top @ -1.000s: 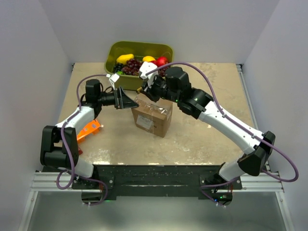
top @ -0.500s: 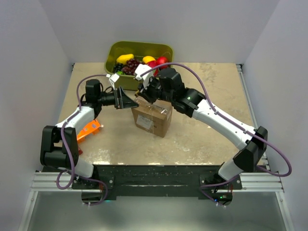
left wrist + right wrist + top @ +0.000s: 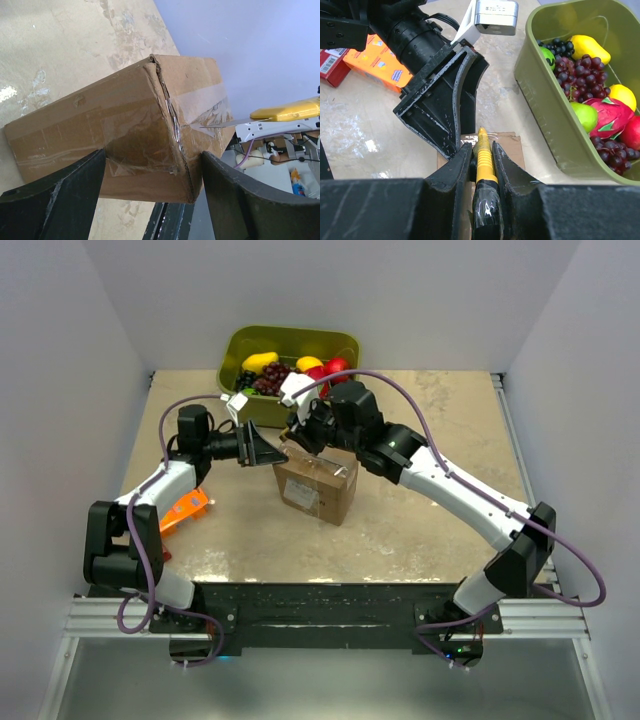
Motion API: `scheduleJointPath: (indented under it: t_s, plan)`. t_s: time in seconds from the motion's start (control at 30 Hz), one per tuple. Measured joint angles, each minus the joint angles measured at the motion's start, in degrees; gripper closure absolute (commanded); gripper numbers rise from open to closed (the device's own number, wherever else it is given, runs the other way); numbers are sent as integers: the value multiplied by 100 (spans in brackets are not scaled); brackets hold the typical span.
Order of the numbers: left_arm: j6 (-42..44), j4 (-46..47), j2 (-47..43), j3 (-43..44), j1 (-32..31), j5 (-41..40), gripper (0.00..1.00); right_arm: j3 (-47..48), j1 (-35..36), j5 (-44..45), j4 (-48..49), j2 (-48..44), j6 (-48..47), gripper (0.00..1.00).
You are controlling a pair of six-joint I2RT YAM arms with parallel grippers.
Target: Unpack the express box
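the orange package [image 3: 182,508] lies flat on the table [image 3: 420,530] at the near left, beside my left arm. in the right wrist view a red package [image 3: 332,62] lies just beside it.

the express box [image 3: 318,485] stands at the middle of the table, flaps shut, with clear tape across its top and down its sides. a white label shows on its near face.

my left tool [image 3: 262,448] sits at the left far corner of the express box [image 3: 115,125]. its fingers stand wide apart, one on each side of that corner. the left tool [image 3: 152,165] grips nothing; i cannot tell whether the fingers touch the cardboard.

my right tool [image 3: 300,430] comes in over the far edge of the box from the right. the right tool [image 3: 481,150] is clamped on a knife [image 3: 484,160] with a yellow handle. the knife points down at the express box [image 3: 507,145]. in the left wrist view the knife [image 3: 290,109] has its thin blade laid against the taped seam on the box's end face.

the olive-green bin [image 3: 290,332] stands at the far edge of the table, behind both tools. the bin [image 3: 545,115] holds fruit, including dark grapes [image 3: 582,75].
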Motion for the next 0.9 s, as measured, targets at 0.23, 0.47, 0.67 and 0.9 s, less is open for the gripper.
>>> scheduleJointPath:
  t_s: [0.23, 0.47, 0.67, 0.9]
  plan:
    - [-2, -7, 0, 0, 2, 0, 21, 0, 0, 4, 4, 111, 17, 100]
    - [-4, -11, 0, 0, 2, -9, 21, 0, 0, 9, 17, 160, 15, 100]
    - [-4, -15, 0, -2, 9, -13, 21, 17, 0, 50, -44, 160, -15, 100]
    - [-7, -24, 0, -2, 13, -13, 22, 140, 28, 153, -313, 160, -280, 100]
